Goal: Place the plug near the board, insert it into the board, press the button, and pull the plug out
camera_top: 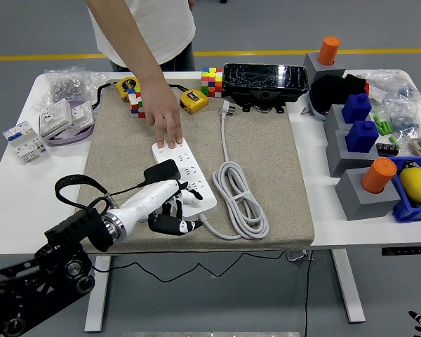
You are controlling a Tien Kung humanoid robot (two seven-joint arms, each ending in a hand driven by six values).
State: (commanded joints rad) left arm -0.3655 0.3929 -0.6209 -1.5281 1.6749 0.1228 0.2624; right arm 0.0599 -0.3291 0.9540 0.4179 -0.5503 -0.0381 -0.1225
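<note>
Flat on the coarse beige mat (266, 161) lies the board (186, 177), a long white plastic strip with rows of small sockets. Its smooth white cable (240, 199) coils in loops beside it, and the black plug (227, 108) rests at the board's left edge, just behind the left hand. The left hand (170, 206), white shell with black jointed fingers, hangs over the board's near end, fingers curled loosely down, gripping nothing. A person's hand (165, 119) presses fingertips on the board's far end. Behind sit a multicoloured cube (212, 80), a yellow tape measure (194, 101) and a glossy black box (265, 78). No writing is legible on the white counter (24, 182).
</note>
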